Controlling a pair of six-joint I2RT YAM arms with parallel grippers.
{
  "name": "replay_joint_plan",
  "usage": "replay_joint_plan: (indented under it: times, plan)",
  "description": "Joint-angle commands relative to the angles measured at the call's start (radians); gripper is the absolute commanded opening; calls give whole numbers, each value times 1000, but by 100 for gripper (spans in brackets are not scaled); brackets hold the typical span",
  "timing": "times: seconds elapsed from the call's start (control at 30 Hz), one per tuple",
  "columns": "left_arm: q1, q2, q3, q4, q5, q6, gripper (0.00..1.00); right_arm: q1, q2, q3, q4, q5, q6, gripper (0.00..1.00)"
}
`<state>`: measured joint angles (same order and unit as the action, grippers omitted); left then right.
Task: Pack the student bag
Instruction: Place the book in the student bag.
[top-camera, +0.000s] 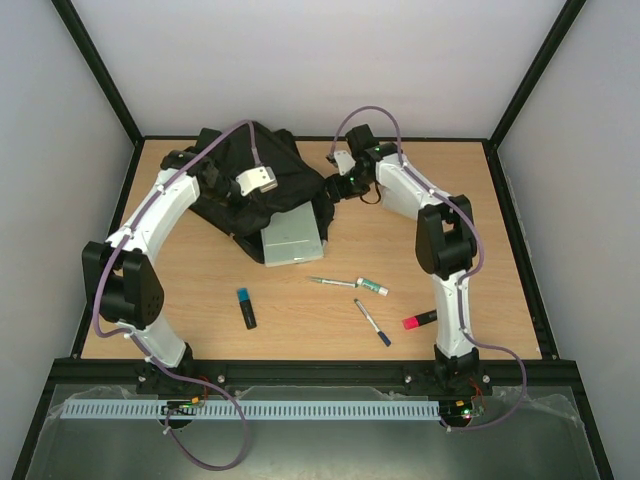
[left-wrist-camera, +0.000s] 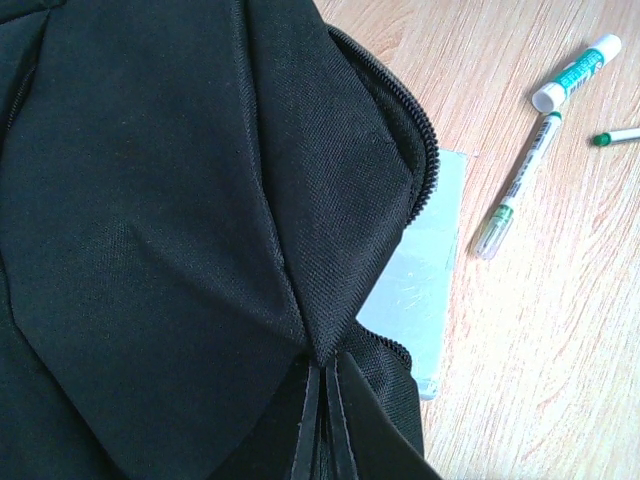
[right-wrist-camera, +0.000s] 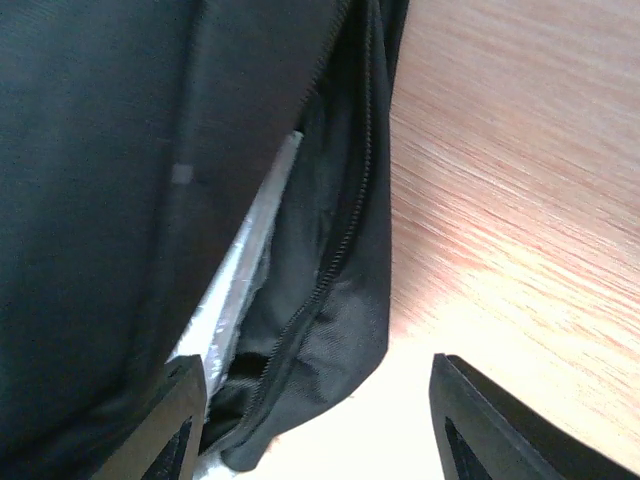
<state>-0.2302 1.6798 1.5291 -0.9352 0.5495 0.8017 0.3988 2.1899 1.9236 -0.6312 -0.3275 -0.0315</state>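
At the far left-centre of the table (top-camera: 480, 200) lies the student bag (top-camera: 255, 175), a slumped black fabric heap with its zipped mouth facing the near right. A whitish flat book or box pokes out of that mouth toward the near side; its far end is tucked under the bag's open edge and its near end rests on the wood. The left gripper (left-wrist-camera: 322, 400) sits on top of the bag, and in the left wrist view its dark fingers (left-wrist-camera: 305, 435) are drawn together on a fold of the black fabric, which rises to a peak just at their tips. The right gripper (right-wrist-camera: 315, 375) is low at the bag's right edge, its fingers (right-wrist-camera: 185, 420) spread wide and gripping nothing. The loose zipper flap hangs between them, closer to the left finger, with bare wood by the other. On the near side, well apart from the bag, lie a black marker with a blue cap (top-camera: 246, 308), a slim pen (top-camera: 333, 282) touching or just beside a white tube with green print (top-camera: 372, 288), a white pen with a dark cap (top-camera: 372, 323) and a black marker with a pinkish-red cap.
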Motion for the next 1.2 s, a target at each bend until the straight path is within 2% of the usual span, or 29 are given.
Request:
replay_joint_plan:
  times: [0.0, 0.37, 0.47, 0.57, 0.73, 0.93, 1.07, 1.17]
  plan:
    - [8, -40, 3, -4, 36, 1, 2, 4, 68, 53, -5, 34, -16, 64]
    - [8, -34, -4, 1, 44, -11, 2, 32, 153, 111, 34, 78, 26, 65]
    - [9, -34, -9, 0, 51, -14, 2, 50, 160, 115, 47, 94, 57, 69]
    - [8, -34, -10, 0, 56, -16, 2, 71, 174, 111, 56, 150, 84, 73]
    - [9, -37, -14, 1, 56, -18, 2, 109, 172, 89, 65, 303, 121, 73]
    - [9, -38, -21, 6, 57, -19, 2, 120, 137, 53, 77, 477, 182, 53]
    - [8, -36, -21, 11, 62, -22, 2, 118, 114, -2, 73, 510, 203, 28]
    - [8, -35, -20, 12, 65, -22, 2, 118, 87, -44, 69, 468, 217, 2]
